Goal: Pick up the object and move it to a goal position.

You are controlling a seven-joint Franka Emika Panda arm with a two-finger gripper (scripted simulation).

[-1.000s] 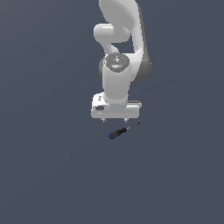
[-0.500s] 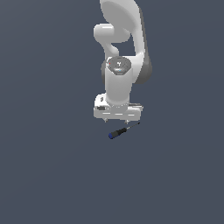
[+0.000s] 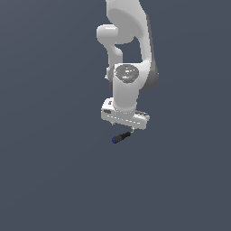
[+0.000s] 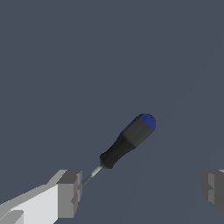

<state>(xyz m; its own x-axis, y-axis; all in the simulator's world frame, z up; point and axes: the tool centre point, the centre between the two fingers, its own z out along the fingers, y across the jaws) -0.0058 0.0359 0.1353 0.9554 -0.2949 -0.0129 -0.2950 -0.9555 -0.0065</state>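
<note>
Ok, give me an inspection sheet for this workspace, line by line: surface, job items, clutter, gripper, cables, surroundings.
Surface: plain dark grey floor, no marks or edges seen.
Job's things: one screwdriver, black handle, blue end cap, thin shaft; it lies on the floor under the gripper, with the cap toward the exterior view's left. No goal marker seen.
Clutter: nothing seen.
Gripper: gripper open, low over the screwdriver; one finger is at the shaft's tip, contact cannot be told, and the other stands well apart from the screwdriver.
Cables: nothing seen.
Surroundings: only the white arm; nothing else seen.
</note>
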